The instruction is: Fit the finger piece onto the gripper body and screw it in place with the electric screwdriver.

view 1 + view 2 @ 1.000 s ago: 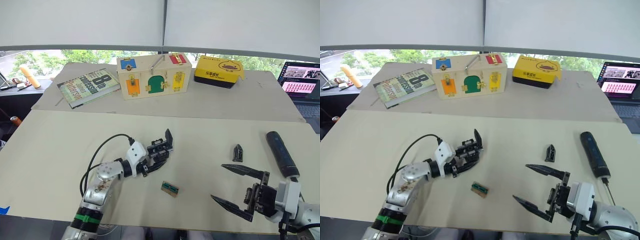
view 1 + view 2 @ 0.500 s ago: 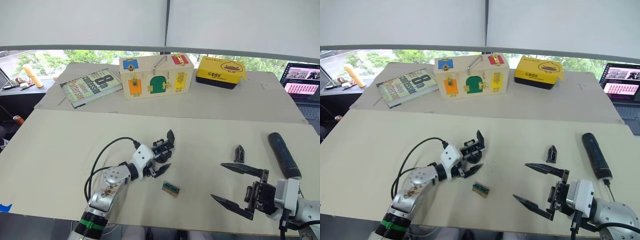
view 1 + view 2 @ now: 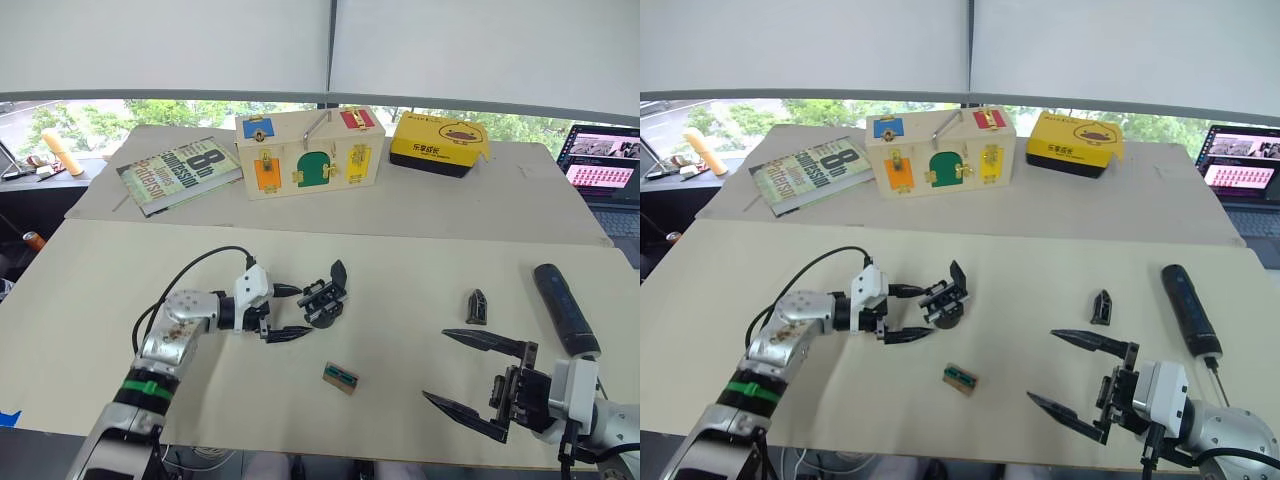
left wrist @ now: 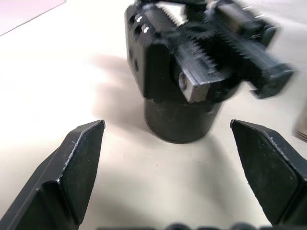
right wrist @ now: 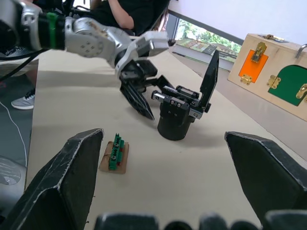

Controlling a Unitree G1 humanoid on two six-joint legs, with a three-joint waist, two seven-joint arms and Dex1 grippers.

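The gripper body, a chunky black block on a round base with one pointed finger sticking up, stands on the table left of centre. My left gripper is open just to its left, with its fingertips short of the body and nothing between them; the left wrist view has the body close ahead. The finger piece, a small black wedge, lies to the right. Further right lies the electric screwdriver. My right gripper hangs open and empty near the table's front edge.
A small green-topped block lies in front of the gripper body. At the back stand a book, a wooden latch box and a yellow box. A laptop sits at the far right. A person sits at the near side of the table.
My left gripper has let go of the gripper body and drawn back to the left, now open. The body stands upright on the table. The right arm has not moved.
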